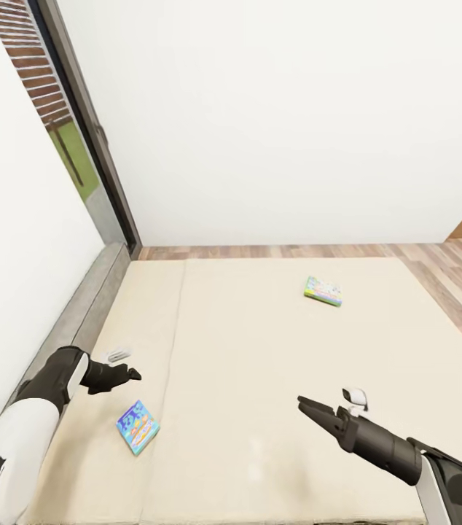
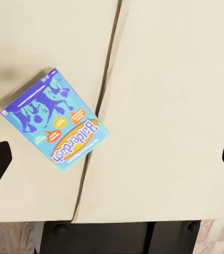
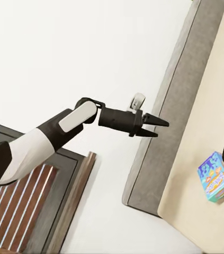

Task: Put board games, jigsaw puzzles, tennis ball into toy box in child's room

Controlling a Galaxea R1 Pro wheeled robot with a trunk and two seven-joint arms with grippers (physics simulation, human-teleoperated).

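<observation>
My left tool (image 1: 135,375) hangs over the bed (image 1: 260,379), fingers spread wide, with the blue board game (image 1: 138,427) flat just below. My right tool (image 1: 305,405) looks nearly closed, empty. The green-edged game (image 1: 323,290) lies farther up the mattress.

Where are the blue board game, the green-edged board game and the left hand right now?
blue board game (image 2: 56,120): left wrist view, middle of its printed lid.
green-edged board game (image 1: 323,290): head view, centre of its top face.
left hand (image 3: 159,127): right wrist view, between its fingertips.

head: high over bed (image 1: 275,379) | wrists: nearer, share blue game (image 2: 56,119)
</observation>
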